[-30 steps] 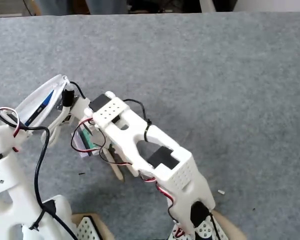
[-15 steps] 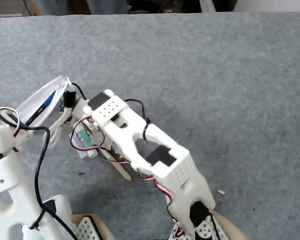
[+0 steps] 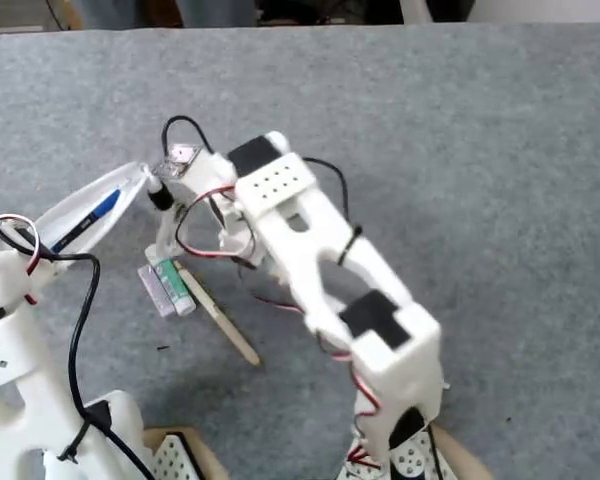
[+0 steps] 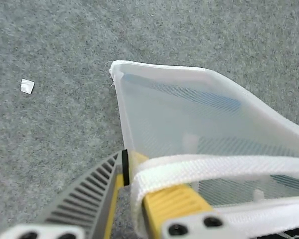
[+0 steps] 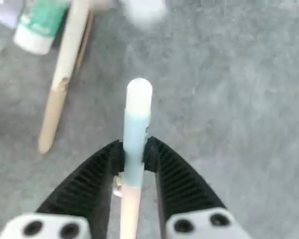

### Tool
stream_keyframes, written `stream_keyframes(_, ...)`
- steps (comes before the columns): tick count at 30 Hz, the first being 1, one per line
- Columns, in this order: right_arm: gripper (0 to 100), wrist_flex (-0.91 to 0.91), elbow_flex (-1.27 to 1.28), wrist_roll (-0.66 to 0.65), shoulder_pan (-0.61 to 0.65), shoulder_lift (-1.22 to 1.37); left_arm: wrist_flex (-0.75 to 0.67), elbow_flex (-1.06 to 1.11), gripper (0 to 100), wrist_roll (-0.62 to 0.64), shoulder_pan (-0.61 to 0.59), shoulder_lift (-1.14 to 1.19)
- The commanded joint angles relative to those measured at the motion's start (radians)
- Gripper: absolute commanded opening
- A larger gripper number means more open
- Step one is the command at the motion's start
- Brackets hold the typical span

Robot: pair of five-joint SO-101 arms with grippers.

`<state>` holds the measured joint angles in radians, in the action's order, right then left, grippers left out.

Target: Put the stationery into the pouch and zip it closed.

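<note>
Grey felt-like cloth is spread over the table [image 3: 460,150]. At its left side a white mesh pouch [image 3: 120,180] is held by the left gripper [image 4: 127,167], whose fingers are clamped on the pouch's edge just under the white webbing band of the rim. In the high view the mouth of the pouch is seen standing open, and a blue pen [image 3: 88,219] is seen lying inside it. In the left wrist view a blue shape is made out through the mesh wall of the pouch [image 4: 159,114], and a small white scrap [image 4: 27,85] is seen on the cloth near by.

The right arm [image 3: 310,240] is stretched across the middle of the table, with its wrist end just beside the near corner of the pouch. The right gripper [image 5: 134,149] is closed around a pale pen [image 5: 138,114], gripped partway along its barrel, with the rounded white end pointing away over the cloth.

Three more pieces are left on the table below the pouch: a white-and-green tube [image 3: 177,285], a lilac block [image 3: 156,291] touching its side, and a wooden stick [image 3: 218,315] with one end just beside the tube. The tube [image 5: 40,25] and the stick [image 5: 65,74] are also seen lying side by side in the right wrist view.
</note>
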<state>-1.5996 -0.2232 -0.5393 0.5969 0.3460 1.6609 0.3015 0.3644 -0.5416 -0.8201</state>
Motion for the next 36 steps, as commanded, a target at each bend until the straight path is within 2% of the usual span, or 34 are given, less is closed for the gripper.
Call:
stream_keyframes(1,1.2,-0.017,0.058,-0.021,-0.012,-0.147,0.012,-0.056,3,-0.003,0.001,-0.005)
stream_keyframes(3,1.2,-0.014,0.099,-0.02,-0.023,-0.2,0.037,-0.096,3,-0.003,0.013,-0.005)
stream_keyframes(7,1.2,0.0,0.125,-0.015,-0.066,-0.326,0.087,-0.183,3,0.002,0.114,-0.005)
stream_keyframes(14,1.2,0.034,0.13,-0.014,-0.169,-0.593,0.097,-0.263,3,0.005,0.271,-0.005)
stream_keyframes(24,1.2,0.034,0.125,-0.015,-0.224,-0.811,0.097,-0.2,3,0.006,0.325,-0.005)
stream_keyframes(30,1.2,0.147,0.131,-0.012,-0.222,-0.915,0.097,-0.131,3,0.0,0.418,-0.005)
stream_keyframes(36,1.2,0.279,0.131,0.104,-0.221,-1.03,0.097,-0.128,3,-0.002,0.483,-0.005)
